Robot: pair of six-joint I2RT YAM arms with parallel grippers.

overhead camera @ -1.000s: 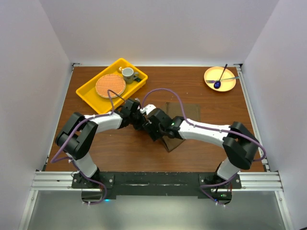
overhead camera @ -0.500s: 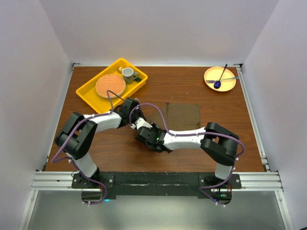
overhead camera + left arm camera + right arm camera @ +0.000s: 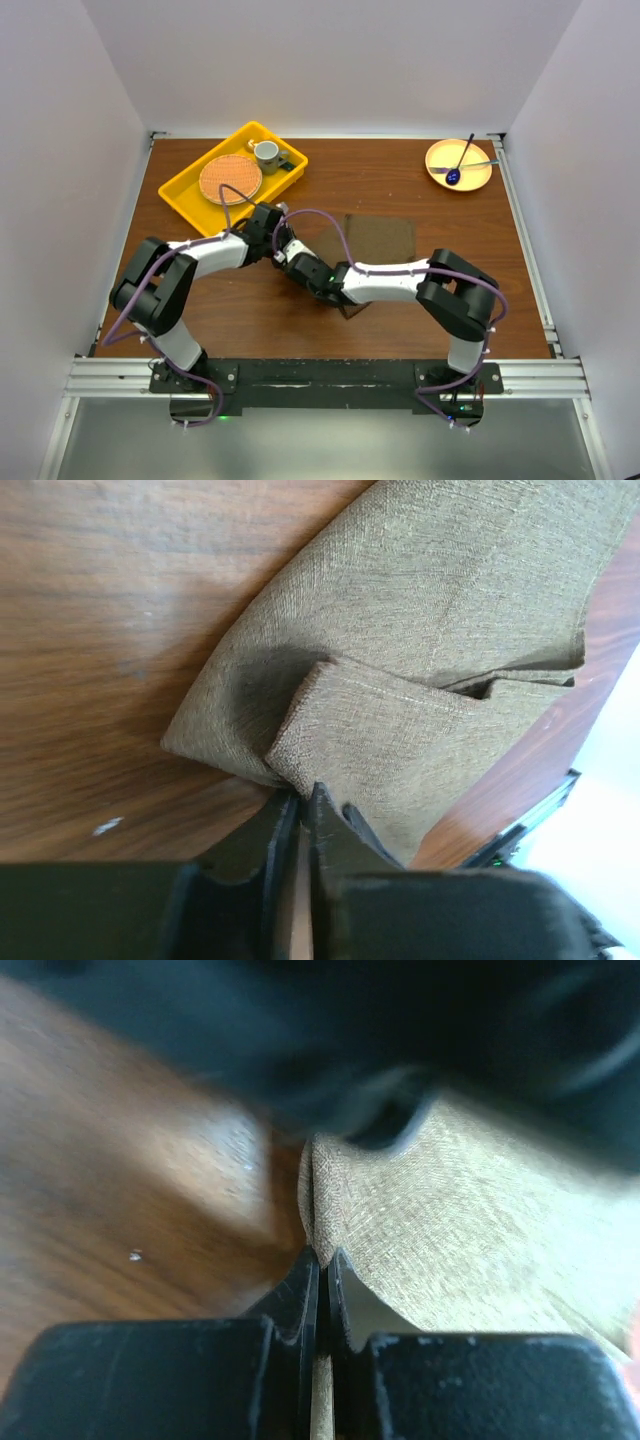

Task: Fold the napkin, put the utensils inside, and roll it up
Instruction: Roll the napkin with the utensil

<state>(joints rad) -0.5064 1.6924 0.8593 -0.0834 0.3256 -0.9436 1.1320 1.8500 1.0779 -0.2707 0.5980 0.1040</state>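
Observation:
The olive-brown napkin [image 3: 385,238] lies mid-table, and its left part is drawn toward the two grippers. My left gripper [image 3: 277,246] meets a folded corner of the napkin [image 3: 430,630], with its jaws almost together and the cloth tip [image 3: 290,775] pinched at the fingertips. Right beside it, my right gripper [image 3: 298,266] is shut on the napkin's edge [image 3: 480,1220], and a strip of cloth shows between its jaws. In the right wrist view the blurred dark body of the left gripper fills the top. The utensils show only in the top external view.
A yellow tray [image 3: 185,192] at the back left holds a round orange woven mat [image 3: 230,179] and a cup [image 3: 266,153]. A yellow plate [image 3: 437,163] at the back right carries a dark blue spoon [image 3: 459,165] and a pale utensil.
My right gripper came down to the napkin's edge and closed from open onto the cloth. My left gripper has stayed almost in place at the corner.

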